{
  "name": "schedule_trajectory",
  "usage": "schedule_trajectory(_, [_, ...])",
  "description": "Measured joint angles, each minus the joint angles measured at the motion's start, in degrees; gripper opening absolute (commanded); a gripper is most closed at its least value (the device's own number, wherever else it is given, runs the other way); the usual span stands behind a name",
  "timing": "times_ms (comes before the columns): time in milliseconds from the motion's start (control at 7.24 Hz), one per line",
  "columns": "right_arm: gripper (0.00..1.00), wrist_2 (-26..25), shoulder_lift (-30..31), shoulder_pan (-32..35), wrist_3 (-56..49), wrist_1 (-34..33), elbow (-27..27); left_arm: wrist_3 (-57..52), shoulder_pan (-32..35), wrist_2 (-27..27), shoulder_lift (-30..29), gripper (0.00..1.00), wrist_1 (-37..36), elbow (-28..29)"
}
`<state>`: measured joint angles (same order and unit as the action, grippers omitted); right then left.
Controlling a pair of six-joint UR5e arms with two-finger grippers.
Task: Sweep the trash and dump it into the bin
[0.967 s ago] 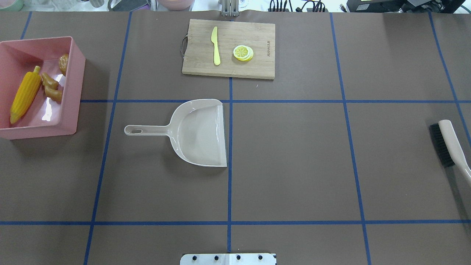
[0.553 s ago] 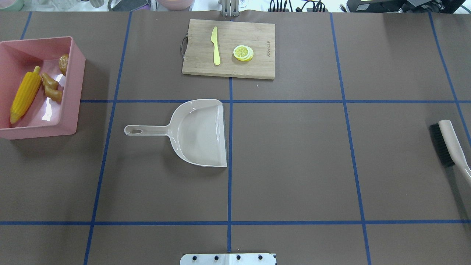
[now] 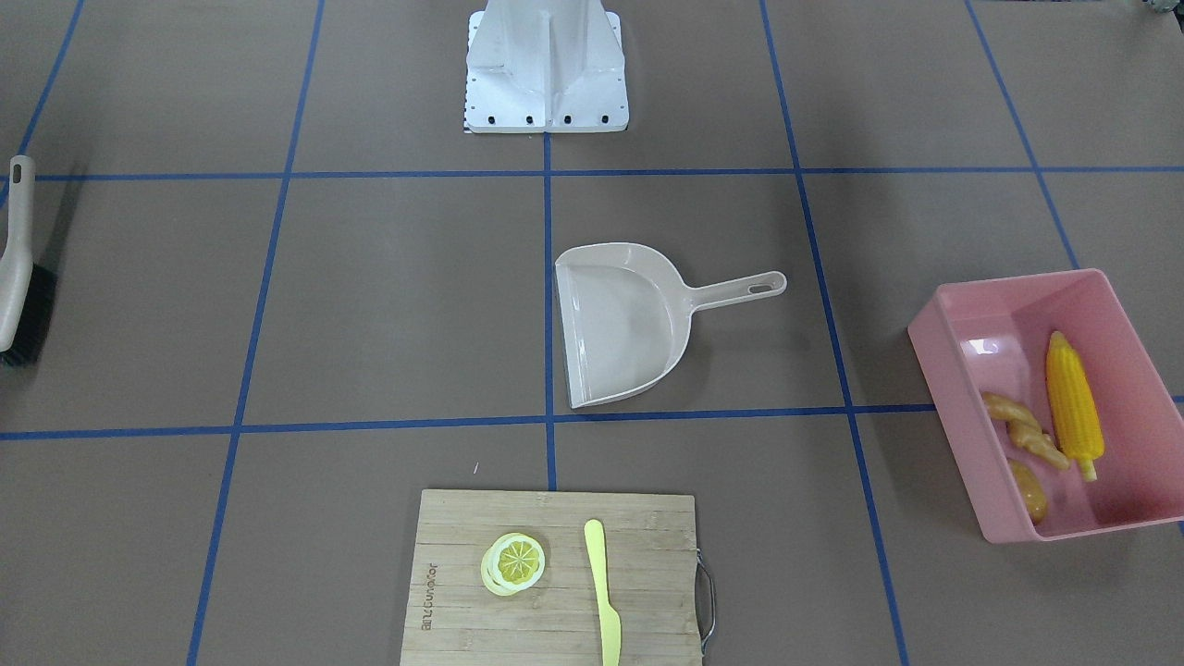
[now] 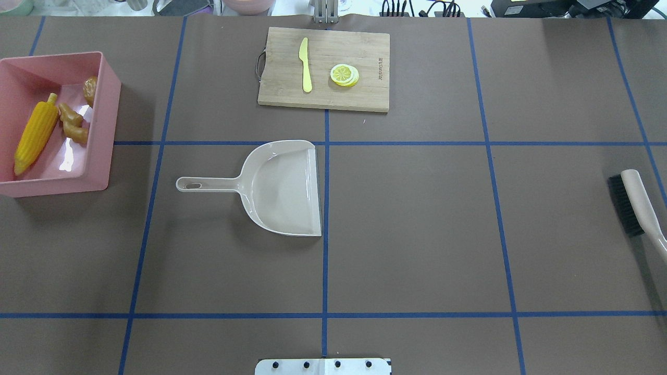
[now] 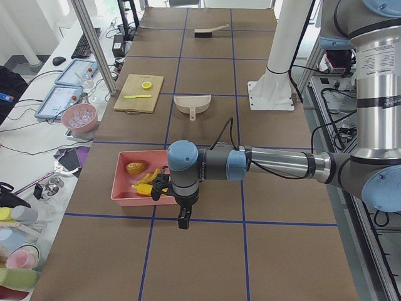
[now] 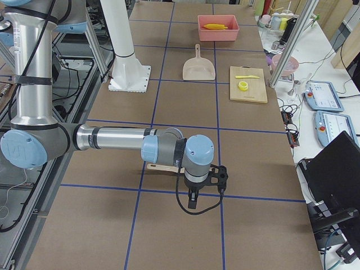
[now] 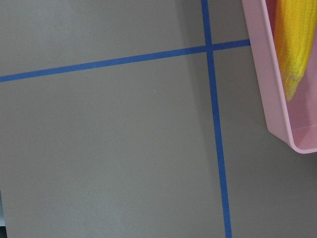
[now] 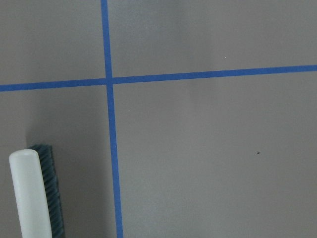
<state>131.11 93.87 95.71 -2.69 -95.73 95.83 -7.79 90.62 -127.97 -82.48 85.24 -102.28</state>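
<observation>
– At the left end of the table on my overhead feed, the pink bin holds all three bits of trash. The corn cob lies along the bin's outer side, with the ginger root just beside it. The potato sits in the far corner against the wall.
– And the dustpan?
– I see the dustpan flat on the middle of the table. Its handle points toward the bin, and it is well apart from it.
– Where are the arms?
– I only catch them on the side cameras. The left hand hangs fingers-down over the table near a corner of the bin. Its wrist camera shows that corner and the tip of the corn cob. The right hand hangs over the opposite end, near the brush, which lies on the table by the right edge.
– Clenched or released?
– From those angles I cannot tell, for either hand.
– Anything else on the table?
– A cutting board lies at the far edge. A yellow knife and a lemon slice lie on it, apart from each other.
</observation>
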Motion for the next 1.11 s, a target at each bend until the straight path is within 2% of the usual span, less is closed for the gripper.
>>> schedule_trajectory(1105, [1.00,2.3,0.4,0.0,0.4,1.9,0.0,0.1,0.0,-0.1,0.1,0.99,0.5,-0.3])
